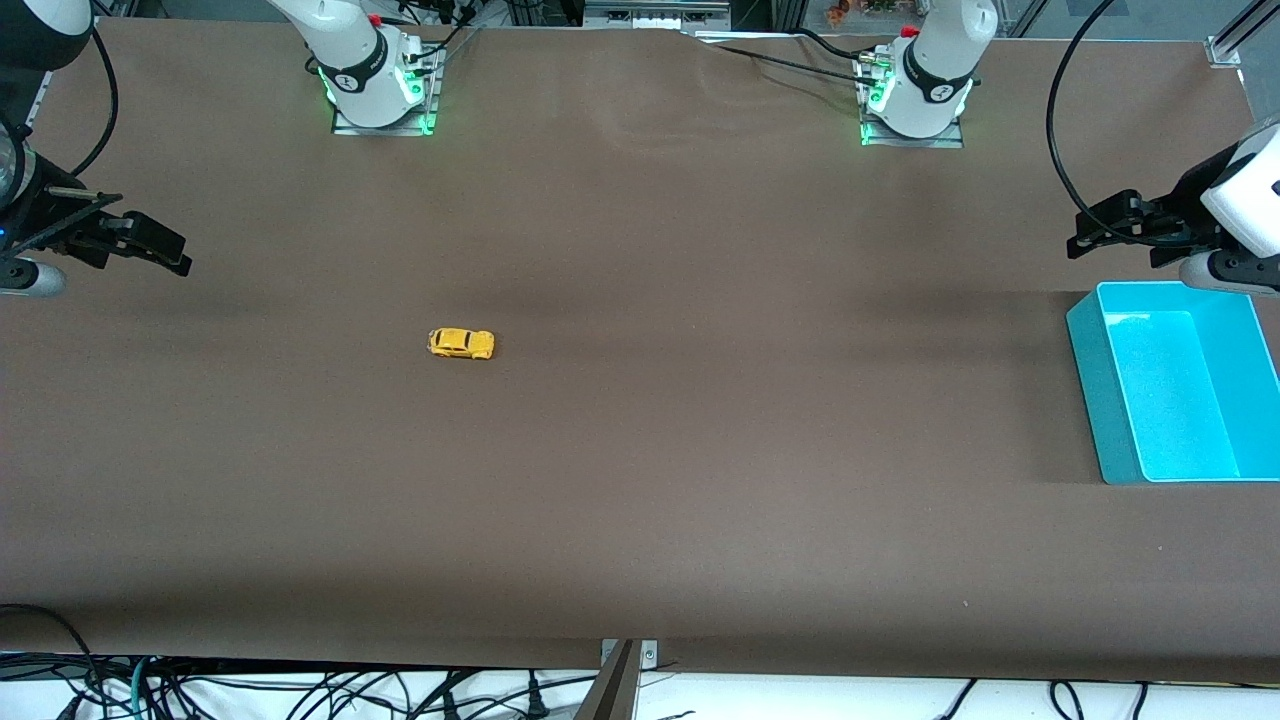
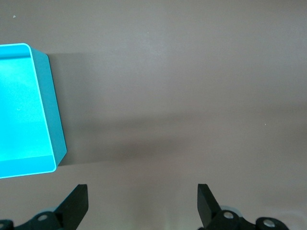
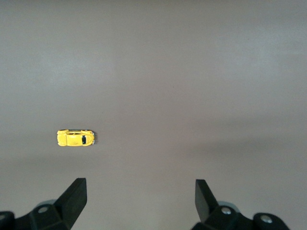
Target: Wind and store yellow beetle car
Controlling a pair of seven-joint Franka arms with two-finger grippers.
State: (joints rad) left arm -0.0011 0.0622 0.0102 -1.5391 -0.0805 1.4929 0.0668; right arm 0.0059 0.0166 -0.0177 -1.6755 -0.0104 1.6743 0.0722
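Sat alone on brown tabletop [image 1: 700, 480]: tiny yellow beetle-shaped toy car [image 1: 461, 343], nothing beside it. Hovered, jaws released: left gripper [image 1: 1085, 235] by turquoise plastic bin [image 1: 1090, 390], right gripper [image 1: 165, 252].

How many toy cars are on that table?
1: the car sits on the table, toward the right arm's end. The bin's visible floor holds none.
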